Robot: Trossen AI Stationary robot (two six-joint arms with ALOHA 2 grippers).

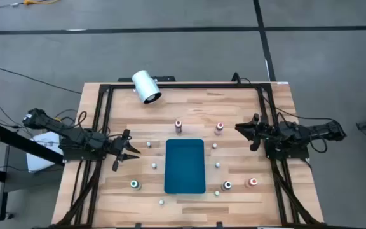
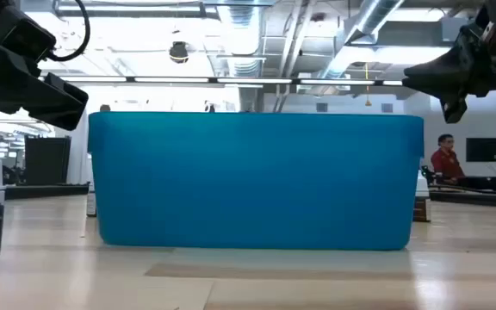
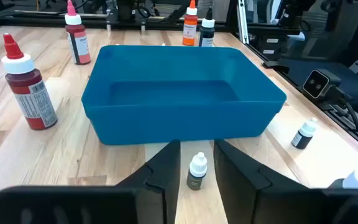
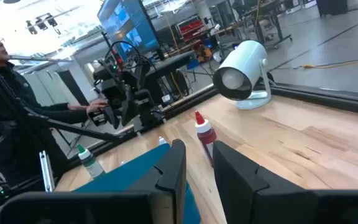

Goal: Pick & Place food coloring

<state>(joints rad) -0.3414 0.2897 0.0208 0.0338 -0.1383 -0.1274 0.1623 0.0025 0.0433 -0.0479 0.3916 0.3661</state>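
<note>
On the pale wood-plank table (image 1: 107,191), framed by black metal rails, a teal plastic bin (image 1: 185,166) sits at centre: rectangular, smooth walls, rounded corners, open top, nothing inside it. A white camera-like cylinder (image 1: 146,86) lies near the far edge.

Left gripper (image 1: 124,151) hovers left of the bin, dark fingers spread apart, holding nothing. Right gripper (image 1: 250,131) hovers right of the bin near the pink-topped bottle, fingers parted, also holding nothing.

Food coloring bottles are scattered round the bin, none inside. Two red bottles (image 1: 178,126) and (image 1: 220,128) stand just beyond its far side; both round, labelled, with red and pink cone tips. An orange bottle (image 1: 253,182) and a dark bottle (image 1: 227,186) stand near the right front corner, a green bottle (image 1: 135,185) at the left front.

In the left wrist view a tiny dark bottle (image 3: 196,172) with white cap stands between that gripper's fingers, just before the bin wall, not touched. Small white caps (image 1: 154,166) dot the wood either side.
</note>
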